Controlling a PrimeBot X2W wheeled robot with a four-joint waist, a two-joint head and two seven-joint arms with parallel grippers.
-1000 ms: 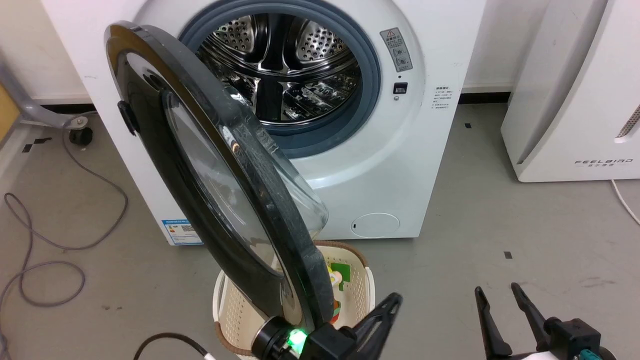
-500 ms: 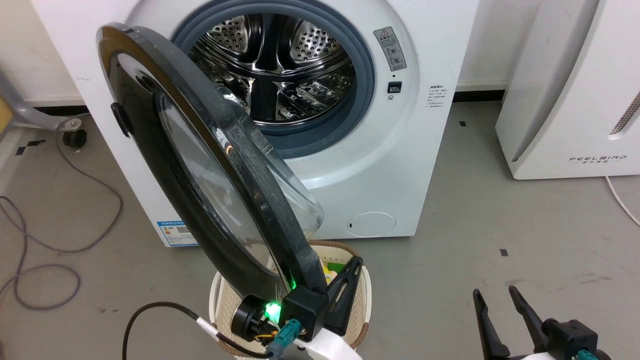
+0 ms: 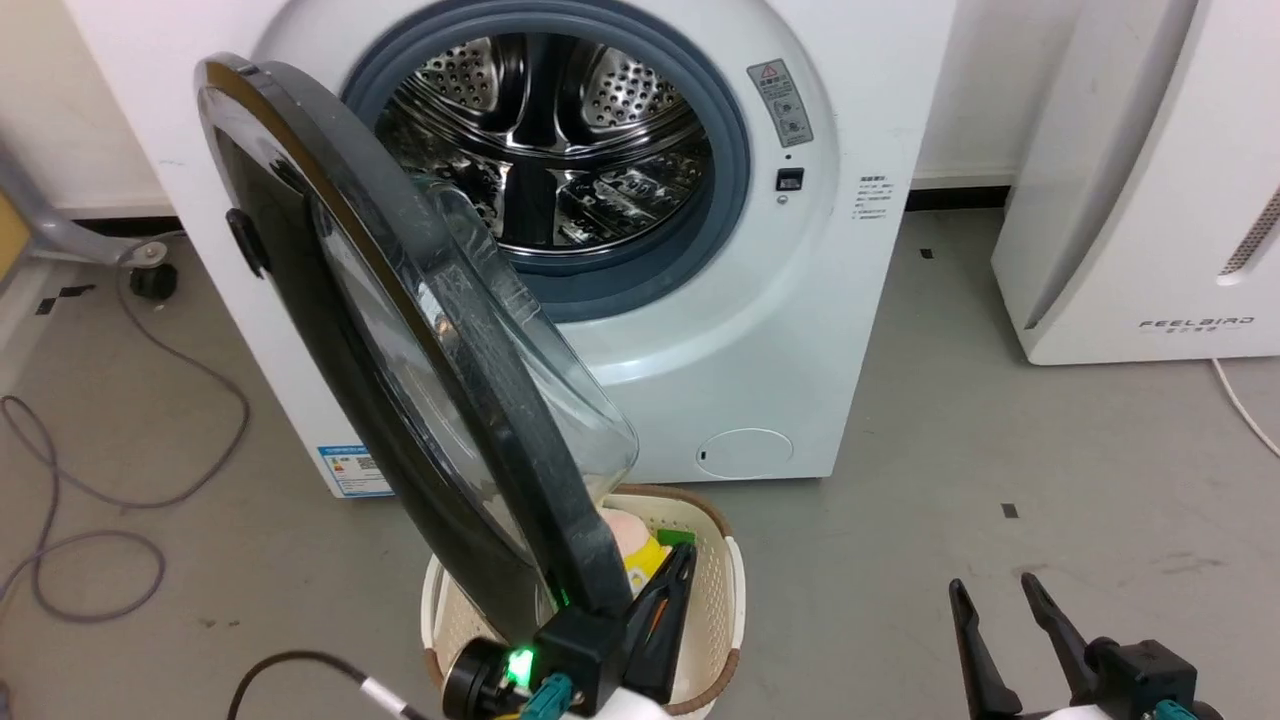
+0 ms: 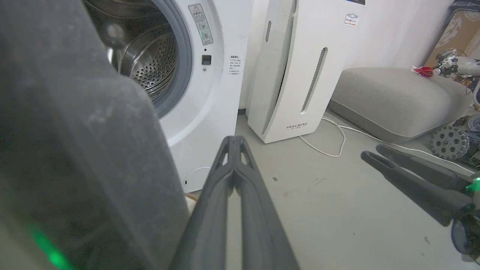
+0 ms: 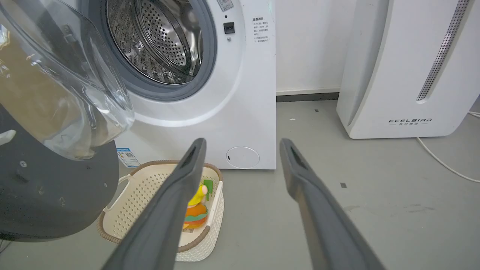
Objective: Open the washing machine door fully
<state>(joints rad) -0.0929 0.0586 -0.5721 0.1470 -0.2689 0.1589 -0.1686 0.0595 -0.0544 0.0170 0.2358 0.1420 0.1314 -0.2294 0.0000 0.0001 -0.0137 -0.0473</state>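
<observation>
The door [image 3: 300, 300] hangs roughly half open off the machine [image 3: 760, 330], its lower rim just left of the closed, empty left gripper [image 3: 682, 562], the right gripper [image 3: 994, 588] spread idle, so the wider swing is left to do.

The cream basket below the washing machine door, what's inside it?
A yellow, orange and green toy lies in the basket. The washing machine door hides part of it, so more may lie unseen.

Bright, even indoor light with soft shadows. Glare glints on the steel drum [image 3: 545, 130] and the washing machine door [image 3: 420, 360]. In the left wrist view, the door blurs dark from 7 to 11 o'clock, and upright lines lean.
</observation>
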